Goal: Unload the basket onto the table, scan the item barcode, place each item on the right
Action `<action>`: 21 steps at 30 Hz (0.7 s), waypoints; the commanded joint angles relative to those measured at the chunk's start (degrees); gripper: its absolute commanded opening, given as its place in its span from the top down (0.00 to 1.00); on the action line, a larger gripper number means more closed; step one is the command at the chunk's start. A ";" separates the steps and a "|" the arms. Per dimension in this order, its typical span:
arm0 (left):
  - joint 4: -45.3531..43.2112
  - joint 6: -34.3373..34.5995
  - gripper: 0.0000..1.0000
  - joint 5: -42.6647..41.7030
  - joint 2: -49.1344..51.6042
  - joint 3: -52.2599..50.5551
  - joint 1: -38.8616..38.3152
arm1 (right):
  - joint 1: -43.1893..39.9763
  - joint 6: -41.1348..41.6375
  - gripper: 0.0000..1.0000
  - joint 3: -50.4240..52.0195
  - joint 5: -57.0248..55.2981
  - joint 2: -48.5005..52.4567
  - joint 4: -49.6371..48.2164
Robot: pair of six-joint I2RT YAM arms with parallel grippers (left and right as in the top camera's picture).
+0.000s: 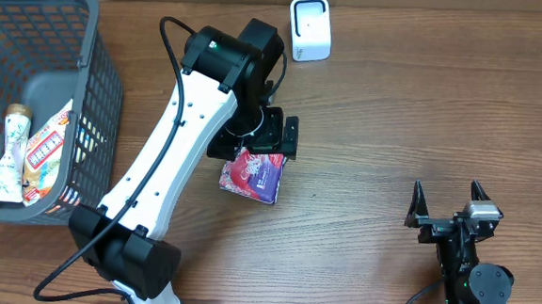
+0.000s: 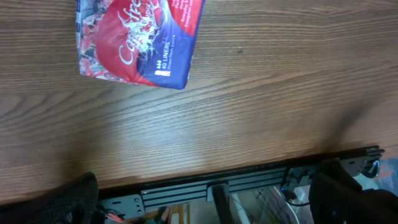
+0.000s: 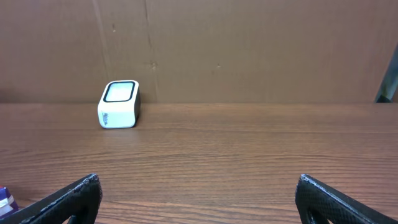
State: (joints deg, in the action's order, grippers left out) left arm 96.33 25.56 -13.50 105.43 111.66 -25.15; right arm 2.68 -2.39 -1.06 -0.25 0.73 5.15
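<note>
The item is a red and purple packet (image 1: 251, 176) lying flat on the wooden table; in the left wrist view this packet (image 2: 137, 37) fills the upper left. My left gripper (image 1: 254, 143) hovers high above the packet's far edge, and its fingers (image 2: 68, 202) stand wide apart at the frame's lower corners, open with nothing between them. The white barcode scanner (image 1: 310, 28) stands at the back of the table, apart from the packet, and the scanner (image 3: 119, 104) also shows in the right wrist view. My right gripper (image 1: 449, 205) rests open near the front right, empty.
A grey plastic basket (image 1: 97, 75) at the left holds several other packets. The table's front edge with a metal rail (image 2: 217, 186) lies on the near side of the packet. A brown board wall (image 3: 249, 43) backs the table behind the scanner.
</note>
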 commanded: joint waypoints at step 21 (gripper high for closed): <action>-28.81 -3.30 0.00 -5.40 -7.10 6.58 0.15 | 0.31 -0.26 0.00 0.61 -0.13 -0.57 -0.39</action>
State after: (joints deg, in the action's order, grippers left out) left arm 68.90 23.59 -18.15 101.73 116.57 -25.15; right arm 2.68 -2.39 -1.06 -0.25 0.73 5.15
